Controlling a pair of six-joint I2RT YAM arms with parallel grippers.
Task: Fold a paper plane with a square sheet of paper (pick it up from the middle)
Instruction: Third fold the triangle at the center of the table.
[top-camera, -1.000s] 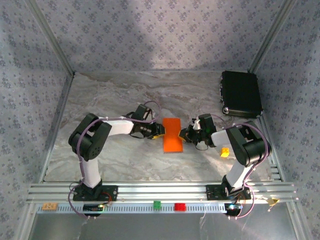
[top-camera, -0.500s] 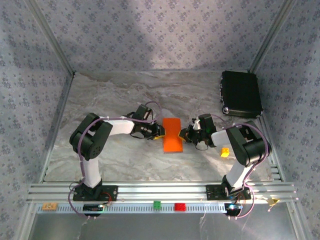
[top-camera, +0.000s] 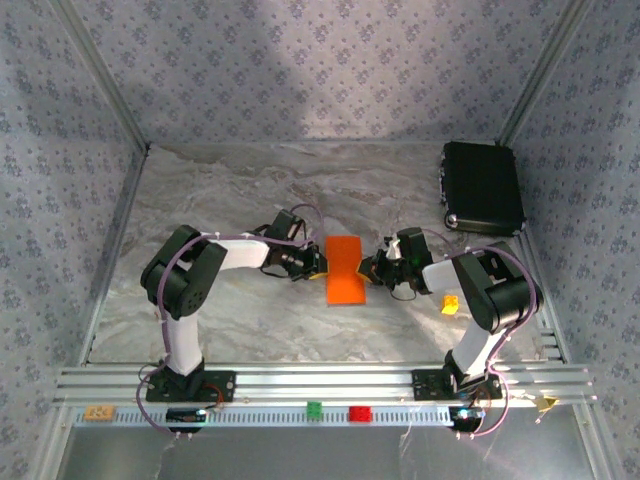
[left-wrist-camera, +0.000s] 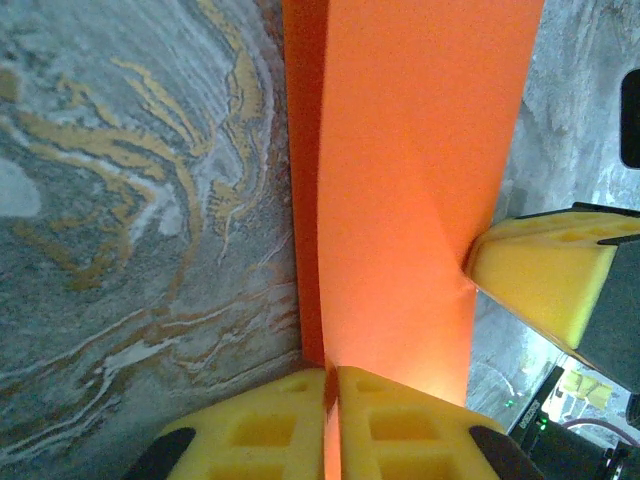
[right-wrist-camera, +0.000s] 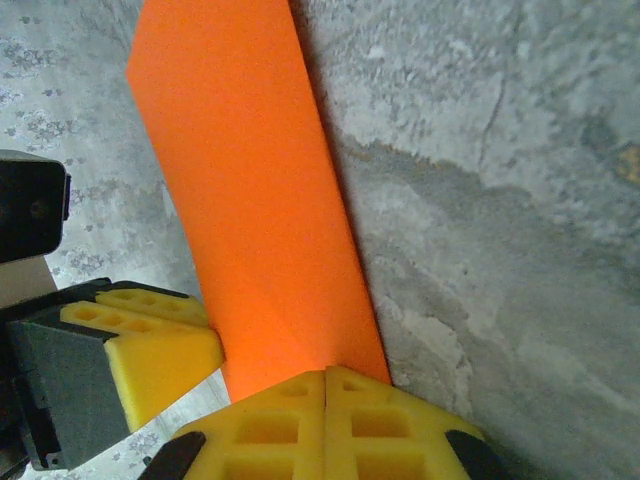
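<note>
Light and picture quality: soft, even, from above; no hard shadows.
Top view sharp, with a pale bright patch on the back wall (top-camera: 290, 60), upper centre. Left wrist view close and clear: square sheet of paper (left-wrist-camera: 400, 180) vividly saturated, darker strip along its left edge, washed-out glare lower right.

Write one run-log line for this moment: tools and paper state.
left tool: shut on orange paper | right tool: shut on its opposite edge | paper: folded, between both tools
</note>
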